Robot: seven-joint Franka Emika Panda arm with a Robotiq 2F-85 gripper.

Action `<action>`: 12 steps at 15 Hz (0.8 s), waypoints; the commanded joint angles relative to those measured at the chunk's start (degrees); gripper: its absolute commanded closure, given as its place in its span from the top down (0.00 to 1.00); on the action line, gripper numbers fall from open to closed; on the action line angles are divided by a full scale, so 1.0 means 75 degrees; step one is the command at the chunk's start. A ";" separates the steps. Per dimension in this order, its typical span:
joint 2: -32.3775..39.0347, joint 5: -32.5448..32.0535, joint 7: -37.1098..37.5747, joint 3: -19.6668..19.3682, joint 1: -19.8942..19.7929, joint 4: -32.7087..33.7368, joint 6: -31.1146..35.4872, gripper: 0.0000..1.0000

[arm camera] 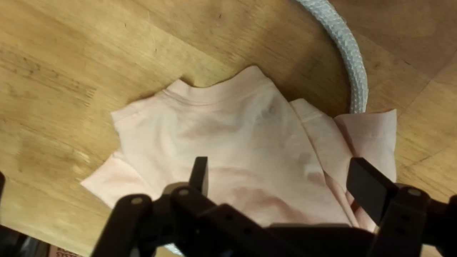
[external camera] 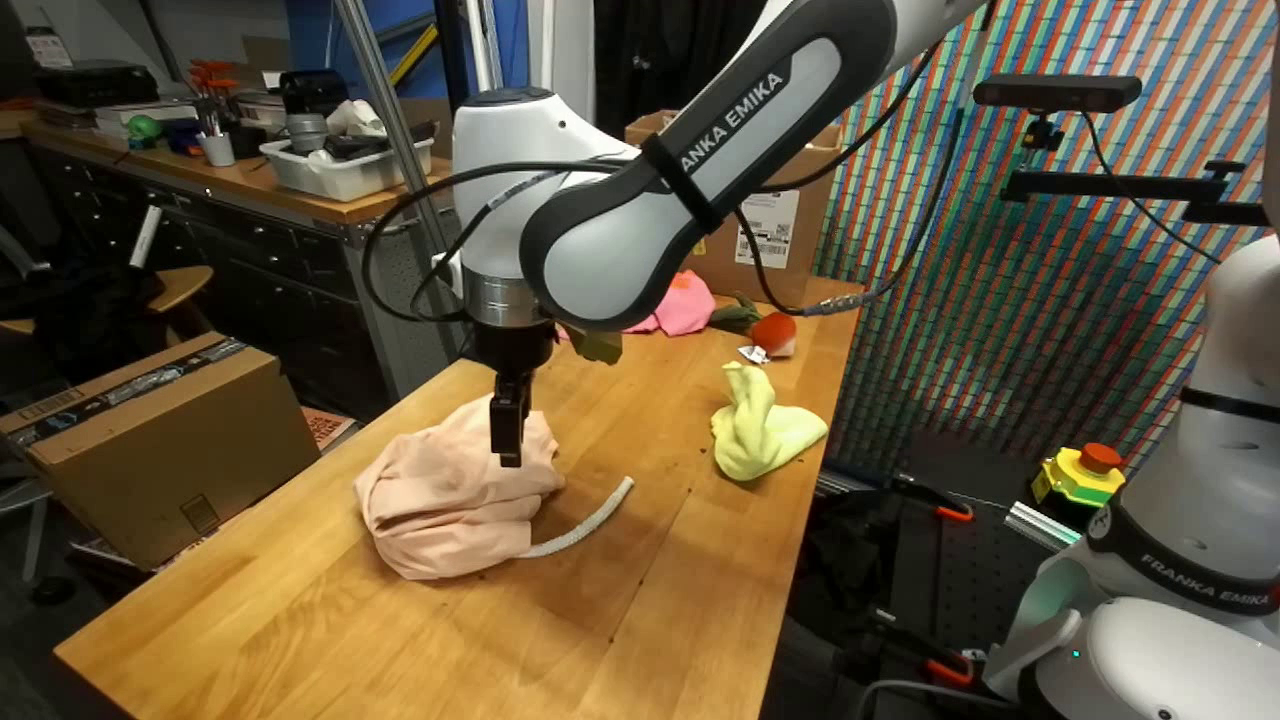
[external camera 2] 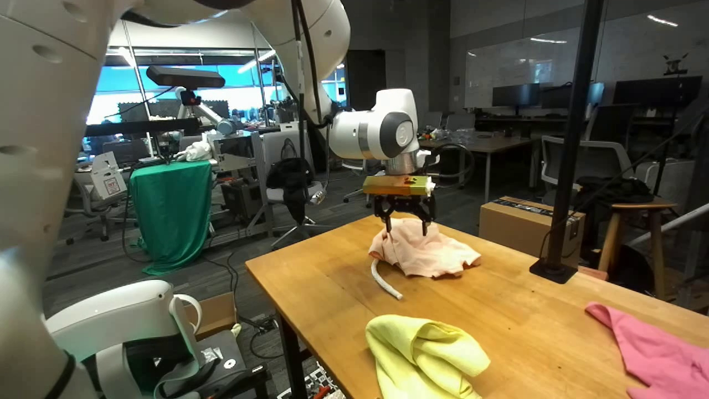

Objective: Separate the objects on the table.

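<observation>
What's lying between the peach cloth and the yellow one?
The white cord reaches from the peach cloth partway toward the yellow cloth, then tabletop; both exterior views show it.

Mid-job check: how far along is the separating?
Done, it seems: in an exterior view, the yellow cloth and pink cloth lie apart from each other and from the peach cloth. In hand: nothing gripped; the gripper is open over the peach cloth. Left: parting the peach cloth from the cord, which runs under its edge.
</observation>
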 commanded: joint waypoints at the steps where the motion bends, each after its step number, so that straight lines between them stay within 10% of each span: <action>1: 0.0752 0.0069 -0.1492 0.0248 -0.0045 0.1091 -0.0650 1.00; 6: 0.1427 -0.0181 -0.3169 0.0439 0.0004 0.2004 -0.1277 1.00; 12: 0.1988 -0.0082 -0.2983 0.0380 0.0082 0.2629 -0.0665 1.00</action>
